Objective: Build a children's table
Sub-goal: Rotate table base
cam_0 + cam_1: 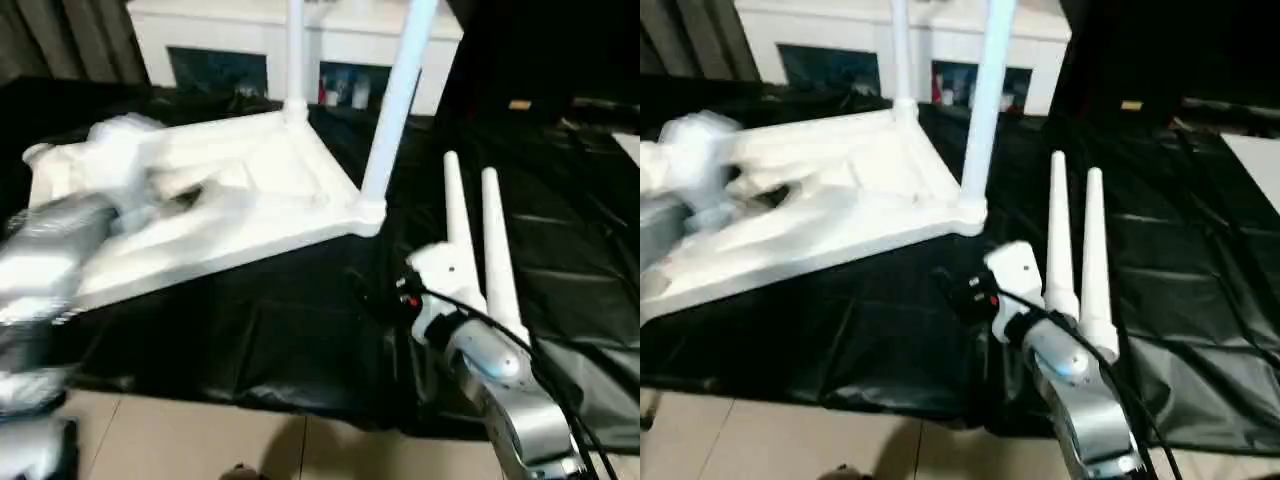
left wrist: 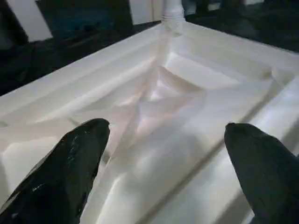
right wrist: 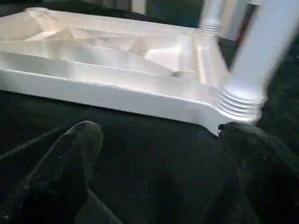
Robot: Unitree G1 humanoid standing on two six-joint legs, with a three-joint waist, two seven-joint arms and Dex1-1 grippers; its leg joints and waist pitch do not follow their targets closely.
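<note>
The white plastic rectangular table top lies upside down, ribbed underside facing up, on a black plastic sheet in the centre left of the head views. Two long white tapered tube legs stand fitted in its round corner sockets: one leg at the near right corner, rising out of the upper edge of the frame, and a second leg at the far corner. Two loose white tapered legs lie side by side on the black sheet at centre right, narrow ends pointing away from the robot, just beside the silver right forearm. The left gripper hangs over the ribbed underside of the top, its two black fingers standing wide apart with nothing between them. The right gripper hangs over the black sheet just short of the near edge of the top, close to the socket with the threaded leg base; its fingers also stand wide apart and empty. A white cabinet with glass doors stands beyond the sheet at the upper edge. Beige floor tiles show at the lower left.
</note>
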